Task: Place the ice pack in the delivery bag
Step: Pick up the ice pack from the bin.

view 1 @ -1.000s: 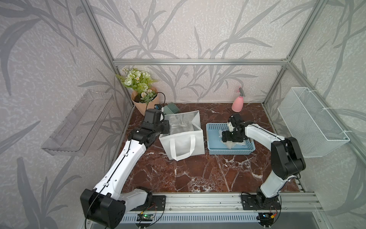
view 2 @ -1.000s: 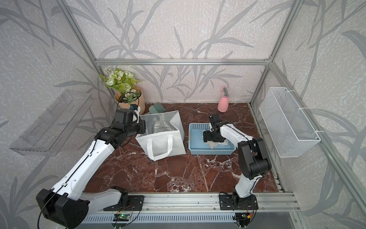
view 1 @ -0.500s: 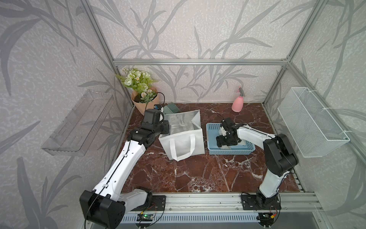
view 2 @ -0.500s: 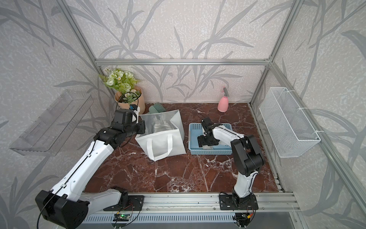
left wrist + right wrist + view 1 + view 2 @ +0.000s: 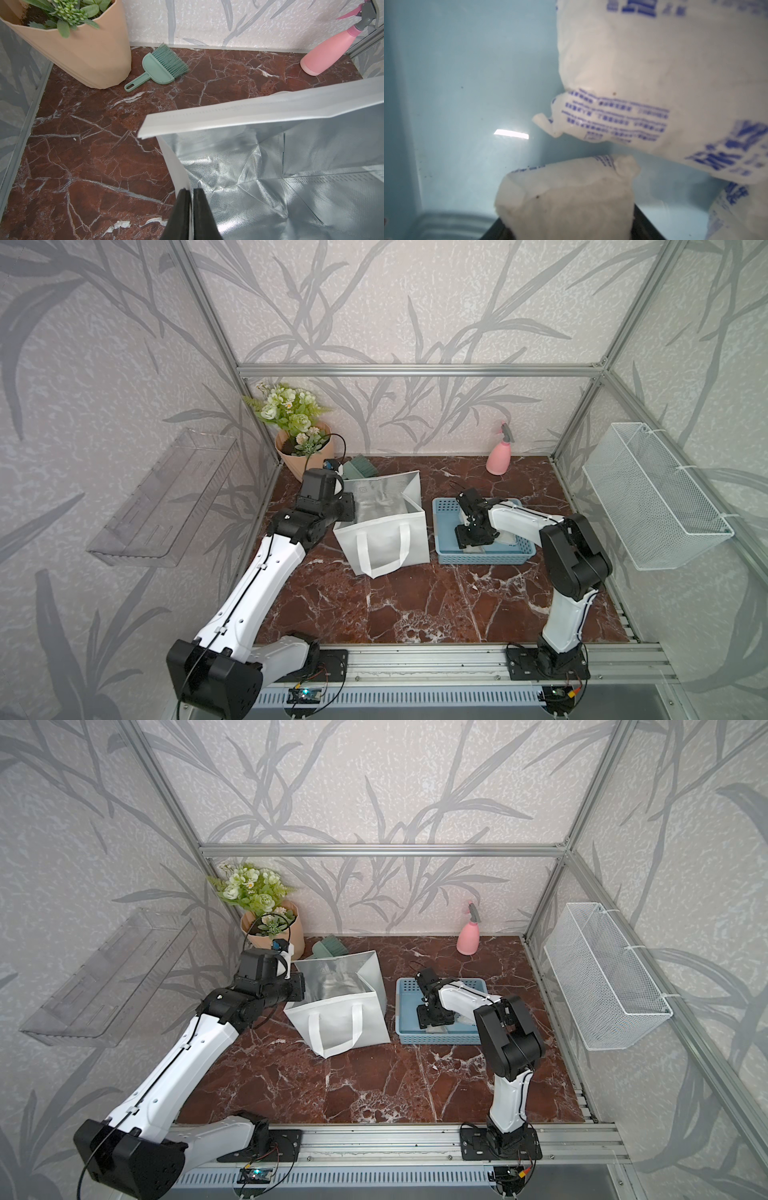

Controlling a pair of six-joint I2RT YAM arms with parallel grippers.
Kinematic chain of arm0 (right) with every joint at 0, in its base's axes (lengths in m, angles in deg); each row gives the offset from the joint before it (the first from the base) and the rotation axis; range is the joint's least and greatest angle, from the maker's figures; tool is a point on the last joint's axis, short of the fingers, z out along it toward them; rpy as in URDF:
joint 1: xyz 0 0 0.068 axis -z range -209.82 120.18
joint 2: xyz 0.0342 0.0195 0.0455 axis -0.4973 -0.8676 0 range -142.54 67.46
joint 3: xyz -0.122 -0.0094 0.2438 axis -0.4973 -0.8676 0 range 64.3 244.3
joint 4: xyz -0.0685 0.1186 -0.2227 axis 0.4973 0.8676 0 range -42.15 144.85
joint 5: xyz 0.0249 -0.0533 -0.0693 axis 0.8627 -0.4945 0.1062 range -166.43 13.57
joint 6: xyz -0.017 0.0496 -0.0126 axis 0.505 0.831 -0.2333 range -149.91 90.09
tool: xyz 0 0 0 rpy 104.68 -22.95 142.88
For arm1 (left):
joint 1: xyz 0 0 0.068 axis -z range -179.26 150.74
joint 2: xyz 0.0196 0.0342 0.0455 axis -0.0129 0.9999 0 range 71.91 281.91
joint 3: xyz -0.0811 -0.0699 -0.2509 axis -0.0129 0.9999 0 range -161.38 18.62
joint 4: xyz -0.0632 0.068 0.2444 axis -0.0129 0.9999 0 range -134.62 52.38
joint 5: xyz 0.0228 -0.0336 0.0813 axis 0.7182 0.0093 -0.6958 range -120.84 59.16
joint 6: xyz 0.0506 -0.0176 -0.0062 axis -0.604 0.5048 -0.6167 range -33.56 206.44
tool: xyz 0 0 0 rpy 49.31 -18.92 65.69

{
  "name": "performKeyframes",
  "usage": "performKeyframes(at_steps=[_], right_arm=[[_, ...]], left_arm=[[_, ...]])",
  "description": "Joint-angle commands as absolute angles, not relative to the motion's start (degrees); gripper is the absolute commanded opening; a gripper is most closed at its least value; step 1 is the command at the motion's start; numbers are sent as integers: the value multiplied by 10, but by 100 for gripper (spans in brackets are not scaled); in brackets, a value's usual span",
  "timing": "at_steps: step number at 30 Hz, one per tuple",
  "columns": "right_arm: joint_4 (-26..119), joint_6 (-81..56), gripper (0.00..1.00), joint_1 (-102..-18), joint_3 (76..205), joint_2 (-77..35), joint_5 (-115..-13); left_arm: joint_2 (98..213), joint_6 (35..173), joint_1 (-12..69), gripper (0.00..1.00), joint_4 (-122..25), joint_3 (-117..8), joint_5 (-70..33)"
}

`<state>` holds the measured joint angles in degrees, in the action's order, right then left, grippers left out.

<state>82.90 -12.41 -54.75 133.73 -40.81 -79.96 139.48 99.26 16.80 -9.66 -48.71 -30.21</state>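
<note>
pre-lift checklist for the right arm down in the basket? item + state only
1. Mouth of delivery bag open, foil showing: ok.
2. Jaws of left gripper pinched on the bag rim: ok.
3. One ice pack between the jaws of right gripper: ok.
4. Grip on it firm: cannot tell.
5. The neighbouring pack clear of the grasp: cannot tell.
6. Nothing between blue basket and bag: ok.

White bag (image 5: 382,539) with silver foil lining; light blue basket (image 5: 486,558); white ice pack (image 5: 643,62), blue print. Red-brown marble tabletop (image 5: 415,605), white veins. Pink bottle (image 5: 498,458), teal brush (image 5: 162,66), peach pot (image 5: 83,52).
</note>
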Motion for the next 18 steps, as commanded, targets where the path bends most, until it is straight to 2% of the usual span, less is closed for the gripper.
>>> performKeyframes(at_steps=[1, 9, 13, 18], right_arm=[[834, -111, 52, -550, 1326, -369, -795], [851, -105, 46, -550, 1357, -200, -759], [813, -138, 45, -565, 1399, -122, -724], [767, -213, 45, -625, 1486, -123, -684]], left_arm=[[1382, 983, 166, 10, -96, -482, -297], [1389, 962, 167, 10, -103, -485, -275], [1396, 953, 169, 9, -104, -487, -247], [1403, 945, 174, 6, -105, -494, -232]])
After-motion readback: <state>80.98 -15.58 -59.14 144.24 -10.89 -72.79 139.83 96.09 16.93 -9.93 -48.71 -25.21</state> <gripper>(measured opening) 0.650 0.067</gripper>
